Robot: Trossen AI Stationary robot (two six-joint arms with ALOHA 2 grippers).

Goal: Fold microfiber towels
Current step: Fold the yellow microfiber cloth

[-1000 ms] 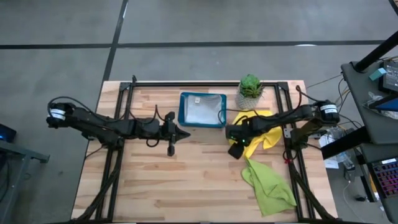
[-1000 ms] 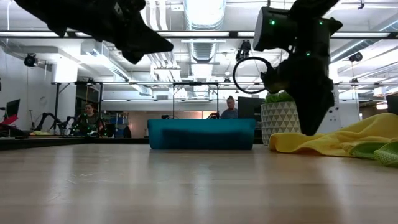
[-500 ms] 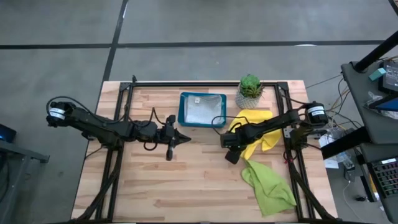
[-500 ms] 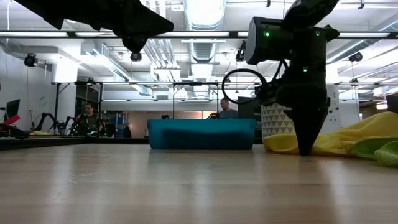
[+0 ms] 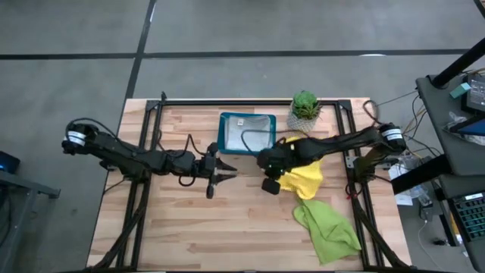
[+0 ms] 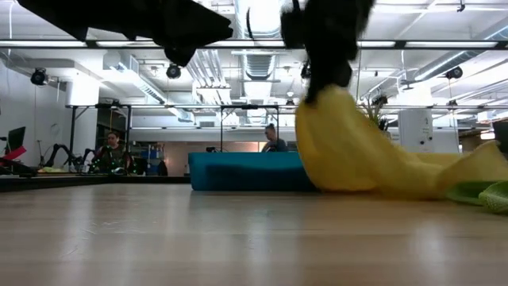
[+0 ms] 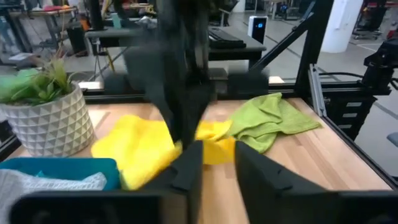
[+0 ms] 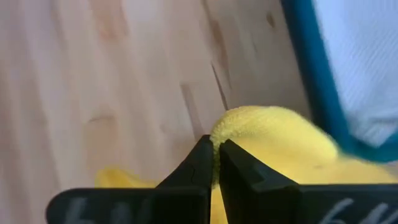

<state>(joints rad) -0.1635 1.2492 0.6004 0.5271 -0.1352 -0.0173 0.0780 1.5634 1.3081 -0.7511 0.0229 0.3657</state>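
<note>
- The right tool (image 5: pixel 270 168) is over the middle of the worktop (image 5: pixel 189 227), just in front of the teal tray (image 5: pixel 247 133); its two fingers (image 8: pixel 202 163) are pressed together on an edge of the yellow towel (image 5: pixel 303 176); in the right wrist view the yellow cloth bulges out above the closed tips.
- The yellow towel is lifted at the held end; in the low view it hangs from the tool as a cone (image 6: pixel 349 151) and the rest of it trails along the wood toward the right side; the lifted part hides the right end of the tray in that view.
- The lime green towel (image 5: pixel 327 226) lies crumpled on the worktop near the front right corner; its upper edge touches the yellow towel.
- A pale towel (image 5: pixel 246 136) lies inside the tray; the left wrist view shows its grey-white folds (image 7: pixel 56 186) behind the teal wall.
- The potted plant (image 5: pixel 305 108) stands beside the tray, at the back edge, in a white patterned pot.
- The left tool (image 5: pixel 227 165) hovers above the worktop to the left of the right tool, pointing toward it; its fingers (image 7: pixel 186 167) stand a little apart with a narrow gap, and hold nothing.
- In the room beyond, two persons (image 6: pixel 274 140) sit at desks, far behind the tray.
</note>
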